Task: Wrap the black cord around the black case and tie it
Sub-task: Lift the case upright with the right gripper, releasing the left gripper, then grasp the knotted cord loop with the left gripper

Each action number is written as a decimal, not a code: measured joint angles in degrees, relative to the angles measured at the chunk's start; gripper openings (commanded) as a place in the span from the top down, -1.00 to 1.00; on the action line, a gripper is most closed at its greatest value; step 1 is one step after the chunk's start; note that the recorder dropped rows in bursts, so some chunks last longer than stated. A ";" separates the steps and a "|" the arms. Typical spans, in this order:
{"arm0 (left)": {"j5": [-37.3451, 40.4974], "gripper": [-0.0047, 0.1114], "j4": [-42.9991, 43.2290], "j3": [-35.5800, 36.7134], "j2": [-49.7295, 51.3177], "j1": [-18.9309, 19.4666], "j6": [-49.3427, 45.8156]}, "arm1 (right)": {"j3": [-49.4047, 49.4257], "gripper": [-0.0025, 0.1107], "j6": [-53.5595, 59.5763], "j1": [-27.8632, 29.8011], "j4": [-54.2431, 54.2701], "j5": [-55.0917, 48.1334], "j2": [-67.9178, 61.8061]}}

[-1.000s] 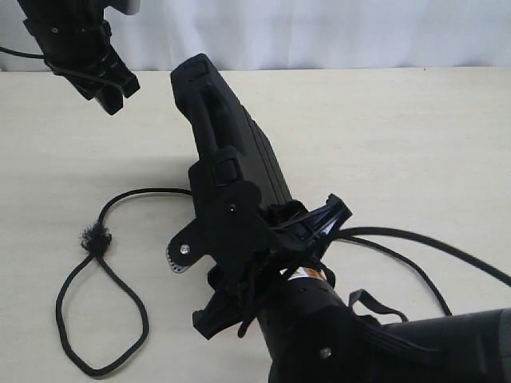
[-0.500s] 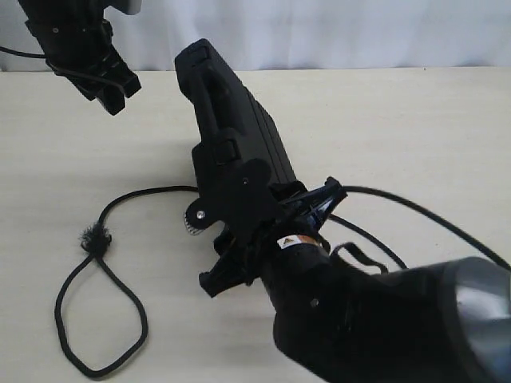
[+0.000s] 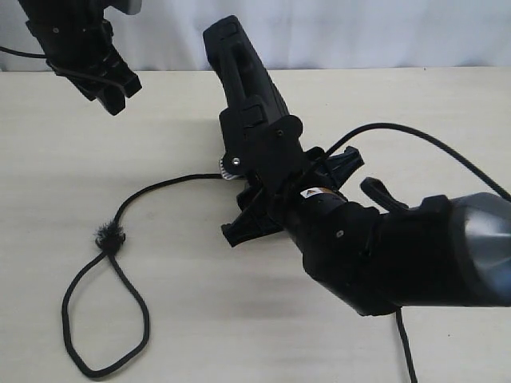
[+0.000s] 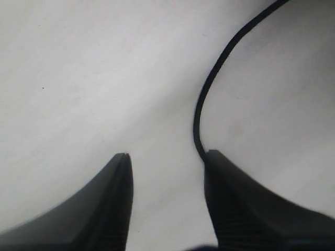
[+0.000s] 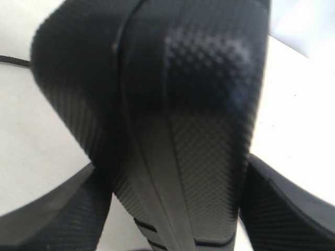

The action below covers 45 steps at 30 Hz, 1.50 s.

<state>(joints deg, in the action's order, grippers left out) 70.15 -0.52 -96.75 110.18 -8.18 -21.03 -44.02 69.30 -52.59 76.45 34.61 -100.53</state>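
The black case is matt, textured plastic; the black cord braided.

The load is held over a flat, pale cream tabletop, which fills the frame below a white backdrop. A thin black braided cord is laid directly on this surface. From the centre of the frame it is routed leftward to a frayed, fuzzy knot at mid-left. Below the knot, a closed loop is spread flat toward the lower left corner.
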 measured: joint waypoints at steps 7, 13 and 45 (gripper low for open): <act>0.00 0.20 0.00 0.00 0.00 0.00 0.00 | 0.00 0.88 0.00 0.00 0.00 -0.23 0.00; 0.00 0.20 0.00 0.00 0.00 0.00 -1.46 | 0.00 0.88 0.00 0.00 0.00 -0.23 0.00; -0.28 0.20 11.29 34.08 -17.84 -14.05 -42.45 | 0.00 0.88 0.45 0.08 -0.29 -0.34 0.00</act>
<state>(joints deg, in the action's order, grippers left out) 69.87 10.76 -62.67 92.34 -22.23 -63.47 -44.02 69.75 -52.51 76.15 34.26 -100.53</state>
